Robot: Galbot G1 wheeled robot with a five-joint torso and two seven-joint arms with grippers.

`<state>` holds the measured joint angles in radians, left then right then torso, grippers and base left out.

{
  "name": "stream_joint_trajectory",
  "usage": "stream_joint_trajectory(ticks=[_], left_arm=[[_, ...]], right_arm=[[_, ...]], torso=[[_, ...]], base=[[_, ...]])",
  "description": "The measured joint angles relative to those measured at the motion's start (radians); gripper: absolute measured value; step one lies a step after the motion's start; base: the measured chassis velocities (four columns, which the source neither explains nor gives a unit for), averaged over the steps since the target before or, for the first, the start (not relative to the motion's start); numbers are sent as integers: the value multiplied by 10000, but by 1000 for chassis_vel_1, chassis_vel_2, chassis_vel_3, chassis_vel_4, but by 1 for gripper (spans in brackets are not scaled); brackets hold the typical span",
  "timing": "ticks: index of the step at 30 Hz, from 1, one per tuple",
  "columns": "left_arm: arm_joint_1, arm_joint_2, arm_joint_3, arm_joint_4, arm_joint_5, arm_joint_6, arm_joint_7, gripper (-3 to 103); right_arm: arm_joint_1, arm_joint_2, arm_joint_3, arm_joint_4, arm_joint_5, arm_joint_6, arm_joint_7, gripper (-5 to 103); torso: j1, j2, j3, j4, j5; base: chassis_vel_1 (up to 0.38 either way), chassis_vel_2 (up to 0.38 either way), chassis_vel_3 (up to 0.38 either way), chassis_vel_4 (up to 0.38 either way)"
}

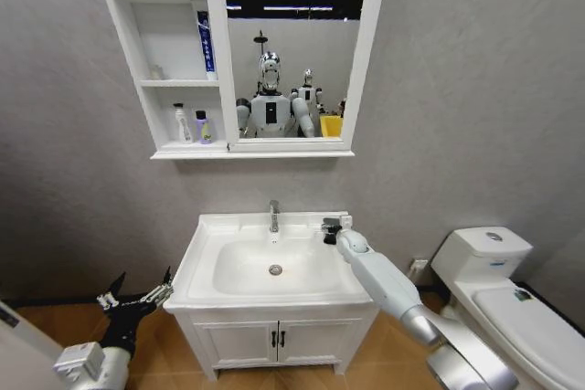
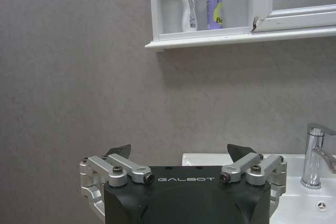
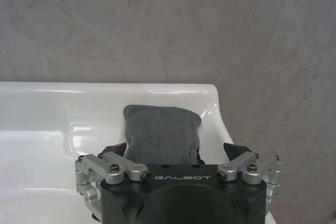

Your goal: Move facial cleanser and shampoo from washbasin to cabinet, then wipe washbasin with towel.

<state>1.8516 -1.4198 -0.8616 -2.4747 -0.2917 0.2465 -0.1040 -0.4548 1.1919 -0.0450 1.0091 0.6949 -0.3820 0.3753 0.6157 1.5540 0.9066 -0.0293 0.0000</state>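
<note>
The white washbasin (image 1: pixel 206 267) stands below the wall cabinet (image 1: pixel 123 34). On the basin's back right corner lies the dark grey towel (image 3: pixel 161 129). My right gripper (image 3: pixel 176 151) is open with a finger on either side of the towel; in the head view the right gripper (image 1: pixel 331 228) sits at that corner. A white bottle (image 2: pixel 188 6) and a purple bottle (image 2: pixel 214 8) stand on the cabinet's lowest shelf, and a blue tube (image 1: pixel 207 41) on the middle shelf. I cannot tell which of them are the facial cleanser and the shampoo. My left gripper (image 1: pixel 137 299) hangs open and empty, low and left of the basin.
A chrome tap (image 1: pixel 273 216) rises at the basin's back centre, with the drain (image 1: pixel 275 269) in the bowl. A white toilet (image 1: pixel 498 294) stands to the right, close to my right arm. The floor vanity doors (image 1: pixel 274 340) are shut.
</note>
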Motion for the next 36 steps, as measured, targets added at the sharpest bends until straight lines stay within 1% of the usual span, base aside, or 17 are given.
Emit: stream_joint_trajectory(ticks=[7, 9, 15, 20, 21, 23, 24, 27, 36], left_arm=[[0, 0, 0, 0, 0, 0, 0, 100], [0, 0, 0, 0, 0, 0, 0, 100], [-1, 0, 0, 0, 0, 0, 0, 100], [0, 0, 0, 1, 0, 0, 0, 100], [0, 0, 0, 1, 0, 0, 0, 100], [0, 0, 0, 0, -1, 0, 0, 100], [0, 0, 0, 0, -1, 0, 0, 100], [-1, 0, 0, 1, -1, 0, 0, 100], [-1, 0, 0, 1, -1, 0, 0, 100]], right_arm=[[114, 50, -21, -161, 158, 23, -198, 100], [199, 78, -21, -350, 183, 38, -391, 100], [280, 76, -18, -580, 222, 69, -642, 100], [305, 57, 42, -858, 197, 221, -1144, 100], [305, 57, 42, -858, 197, 221, -1144, 100], [291, 14, 77, -898, 184, 305, -1470, 100], [291, 14, 77, -898, 184, 305, -1470, 100], [248, -32, 87, -909, 139, 475, -1826, 100], [257, -4, 60, -1022, 50, 505, -1912, 100]], torso=[[0, 0, 0, 3, -1], [0, 0, 0, 4, 0], [0, 0, 0, 3, 0], [0, 0, 0, 3, 0], [0, 0, 0, 3, 0], [0, 0, 0, 2, -1], [0, 0, 0, 2, -1], [0, 0, 0, 3, -1], [0, 0, 0, 3, -1]], base=[[0, 0, 0, 0], [0, 0, 0, 0], [0, 0, 0, 0], [0, 0, 0, 0], [0, 0, 0, 0], [0, 0, 0, 0], [0, 0, 0, 0], [0, 0, 0, 0], [0, 0, 0, 0]])
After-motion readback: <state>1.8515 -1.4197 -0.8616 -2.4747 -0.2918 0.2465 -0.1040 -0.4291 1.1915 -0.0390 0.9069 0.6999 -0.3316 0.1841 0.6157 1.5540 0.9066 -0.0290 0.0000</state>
